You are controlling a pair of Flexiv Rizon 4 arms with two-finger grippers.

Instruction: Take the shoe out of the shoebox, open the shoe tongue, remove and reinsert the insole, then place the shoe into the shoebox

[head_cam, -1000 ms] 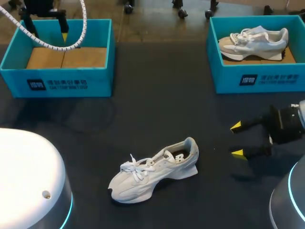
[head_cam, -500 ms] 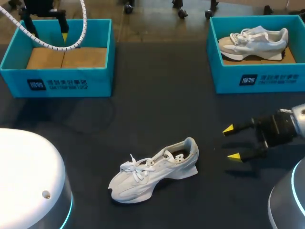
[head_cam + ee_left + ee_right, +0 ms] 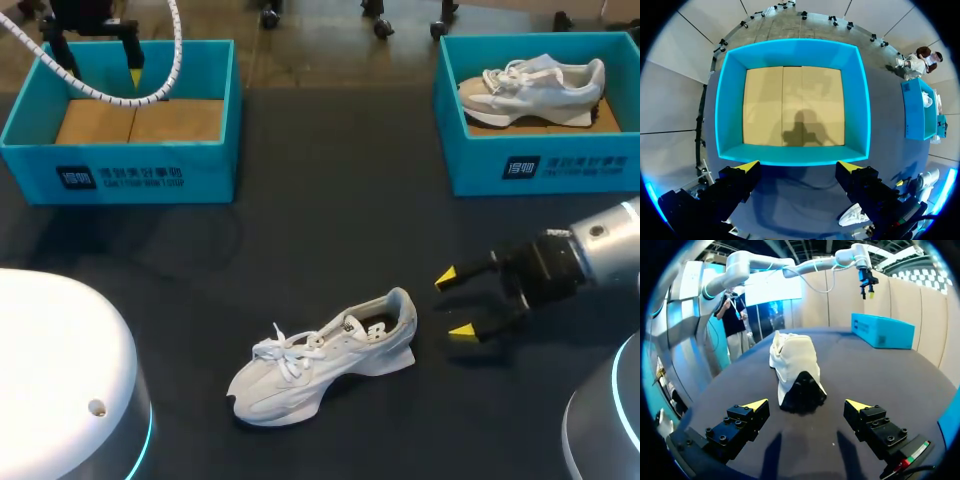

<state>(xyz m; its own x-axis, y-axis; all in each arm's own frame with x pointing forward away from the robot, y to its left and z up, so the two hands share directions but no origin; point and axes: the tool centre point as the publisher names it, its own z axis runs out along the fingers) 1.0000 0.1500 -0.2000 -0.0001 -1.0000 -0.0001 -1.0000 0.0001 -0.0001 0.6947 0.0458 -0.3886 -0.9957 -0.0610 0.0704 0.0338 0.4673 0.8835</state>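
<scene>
Right gripper (image 3: 455, 302) moved closer to shoe (image 3: 320, 365); fingers spread; shoe heel just ahead, not touching.

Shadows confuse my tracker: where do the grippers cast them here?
Left wrist view: left gripper's shadow on the box's tan floor. Right wrist view: two streaks on the table between the right gripper's fingers, short of the shoe. Head view: faint patch under the right gripper.
</scene>
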